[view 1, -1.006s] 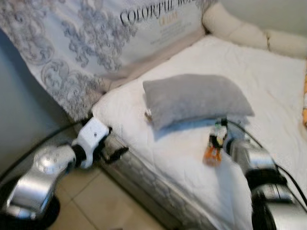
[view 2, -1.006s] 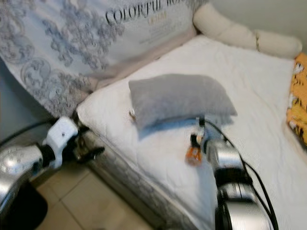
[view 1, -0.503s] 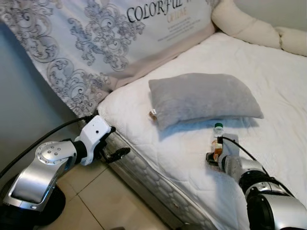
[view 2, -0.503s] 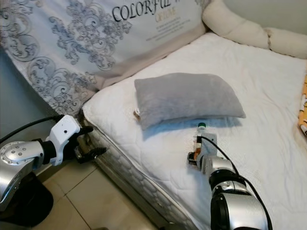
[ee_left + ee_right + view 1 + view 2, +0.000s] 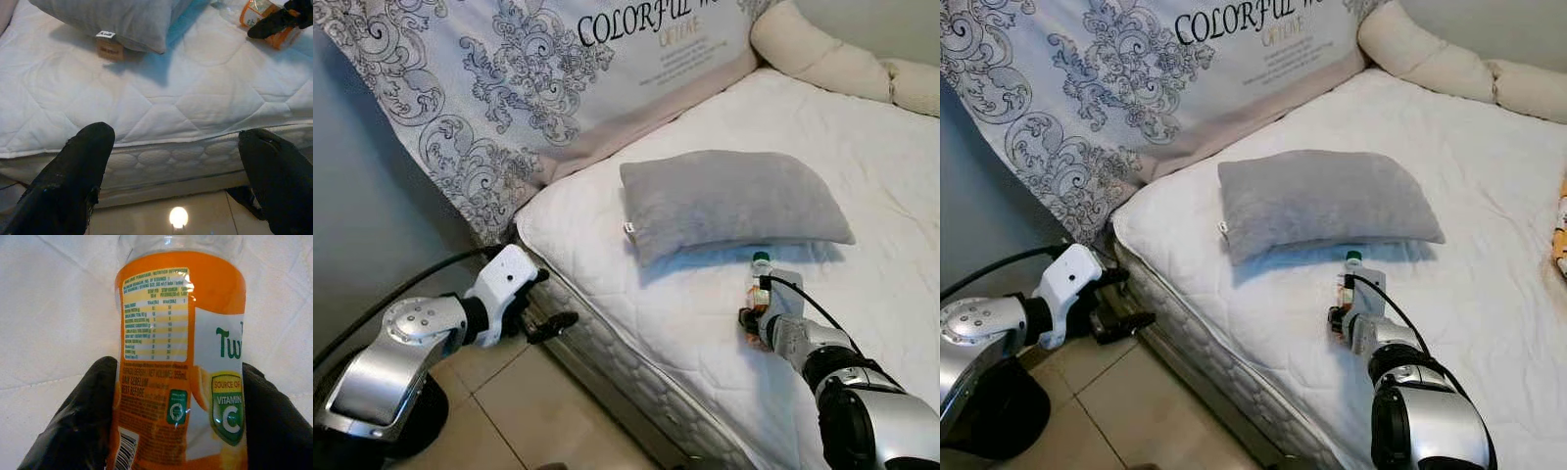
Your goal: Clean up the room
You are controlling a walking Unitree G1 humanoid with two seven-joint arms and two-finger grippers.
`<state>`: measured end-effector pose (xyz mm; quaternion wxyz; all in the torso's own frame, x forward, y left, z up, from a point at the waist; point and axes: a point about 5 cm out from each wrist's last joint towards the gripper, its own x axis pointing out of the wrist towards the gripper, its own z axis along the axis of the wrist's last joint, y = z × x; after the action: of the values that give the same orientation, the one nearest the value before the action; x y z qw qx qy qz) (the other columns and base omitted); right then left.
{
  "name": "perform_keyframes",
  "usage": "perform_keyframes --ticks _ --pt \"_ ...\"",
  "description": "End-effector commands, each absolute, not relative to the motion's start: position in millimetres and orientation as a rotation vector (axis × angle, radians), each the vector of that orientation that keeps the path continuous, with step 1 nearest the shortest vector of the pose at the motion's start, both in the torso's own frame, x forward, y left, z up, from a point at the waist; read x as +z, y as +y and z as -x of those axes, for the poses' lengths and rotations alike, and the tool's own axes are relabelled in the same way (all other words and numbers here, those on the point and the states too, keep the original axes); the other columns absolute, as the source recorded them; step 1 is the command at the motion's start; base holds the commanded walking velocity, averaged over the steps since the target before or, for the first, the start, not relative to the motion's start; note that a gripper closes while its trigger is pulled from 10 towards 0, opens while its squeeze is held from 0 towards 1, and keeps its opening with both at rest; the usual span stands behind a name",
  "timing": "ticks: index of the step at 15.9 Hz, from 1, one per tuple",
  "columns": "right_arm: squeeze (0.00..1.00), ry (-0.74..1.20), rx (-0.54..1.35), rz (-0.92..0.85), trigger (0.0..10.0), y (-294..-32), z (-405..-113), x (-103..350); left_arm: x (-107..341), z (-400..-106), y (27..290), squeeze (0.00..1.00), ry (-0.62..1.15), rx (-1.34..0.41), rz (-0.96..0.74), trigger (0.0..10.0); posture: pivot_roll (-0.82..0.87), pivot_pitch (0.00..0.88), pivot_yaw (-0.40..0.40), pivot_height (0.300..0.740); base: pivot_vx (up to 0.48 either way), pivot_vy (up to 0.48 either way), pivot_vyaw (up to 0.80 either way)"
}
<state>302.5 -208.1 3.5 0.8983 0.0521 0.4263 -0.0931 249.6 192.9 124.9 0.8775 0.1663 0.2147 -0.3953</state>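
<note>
An orange juice bottle (image 5: 757,286) with a green cap lies on its side on the white mattress (image 5: 646,294), just in front of a grey pillow (image 5: 734,196). My right gripper (image 5: 750,317) is shut on the bottle's lower half. In the right wrist view its black fingers (image 5: 90,418) press both sides of the orange label (image 5: 181,357). My left gripper (image 5: 551,299) hangs open beside the mattress's near corner, above the floor, with nothing between its fingers (image 5: 73,181). The left wrist view looks over the quilted mattress edge (image 5: 161,152) toward the pillow tag (image 5: 108,46).
A large patterned cover printed "COLORFUL" (image 5: 538,69) leans against the wall at the head of the bed. Cream bolsters (image 5: 813,54) line the far side. An orange item (image 5: 1561,225) lies at the bed's right edge. Tiled floor (image 5: 509,411) lies below the left arm.
The camera has shifted and the blur is gone. My right gripper has come down and closed on the bottle lying on the mattress. The left gripper has sunk slightly.
</note>
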Motion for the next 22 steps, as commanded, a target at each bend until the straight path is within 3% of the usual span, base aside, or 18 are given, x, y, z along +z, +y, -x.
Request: perform_keyframes --ticks 1,7,11,13,14,15,16,17,20,22 --pt "0.00 0.868 -0.193 -0.115 0.0 -210.7 -305.1 6.6 128.9 -248.3 190.8 0.00 0.433 -0.832 -0.350 10.0 0.05 0.000 -0.005 0.740 0.000 0.000 0.00" --pt "0.00 0.844 -0.231 -0.137 0.0 -215.2 -303.3 5.8 125.6 -242.7 183.6 0.00 0.439 -0.821 -0.289 10.0 0.05 0.000 -0.007 0.740 0.000 0.000 0.00" --pt "0.00 0.775 -0.465 -0.238 0.0 -240.9 -293.9 7.2 123.7 -237.0 179.2 0.00 0.428 -0.803 -0.253 10.0 0.04 0.000 -0.018 0.740 0.000 0.000 0.00" --pt "0.00 0.637 -0.684 -0.278 0.0 -265.3 -285.3 16.4 124.3 -235.4 178.1 0.00 0.394 -0.784 -0.274 10.0 0.04 0.000 -0.012 0.740 0.000 0.000 0.00" --pt "0.00 0.348 -0.691 -0.251 0.0 -280.7 -294.9 52.1 128.2 -239.3 181.2 0.00 0.345 -0.664 -0.270 10.0 0.03 0.000 0.000 0.740 0.000 0.000 0.00" --pt "0.00 0.200 -0.598 -0.256 0.0 -277.5 -304.5 74.6 131.9 -243.1 181.6 0.00 0.307 -0.582 -0.263 10.0 0.03 0.000 0.002 0.740 0.000 0.000 0.00" --pt "0.00 0.079 -0.433 -0.363 2.1 -262.9 -313.4 95.0 133.2 -244.2 179.4 0.00 0.300 -0.532 -0.209 10.0 0.03 0.000 0.005 0.740 0.000 0.000 0.00" --pt "0.00 0.043 -0.203 -0.368 10.0 -239.2 -318.2 110.4 133.6 -243.7 179.4 0.00 0.287 -0.470 -0.225 10.0 0.03 0.000 0.005 0.740 0.000 0.000 0.00" --pt "0.00 0.075 0.206 -0.207 10.0 -178.6 -296.7 120.9 131.8 -234.1 184.4 0.00 0.250 -0.296 -0.187 10.0 0.06 0.000 -0.027 0.740 0.000 0.000 0.27" --pt "0.00 0.091 0.301 -0.190 10.0 -155.7 -282.6 118.9 132.6 -226.0 188.6 0.00 0.238 -0.176 -0.194 10.0 0.09 0.000 -0.058 0.740 0.000 0.000 0.80"
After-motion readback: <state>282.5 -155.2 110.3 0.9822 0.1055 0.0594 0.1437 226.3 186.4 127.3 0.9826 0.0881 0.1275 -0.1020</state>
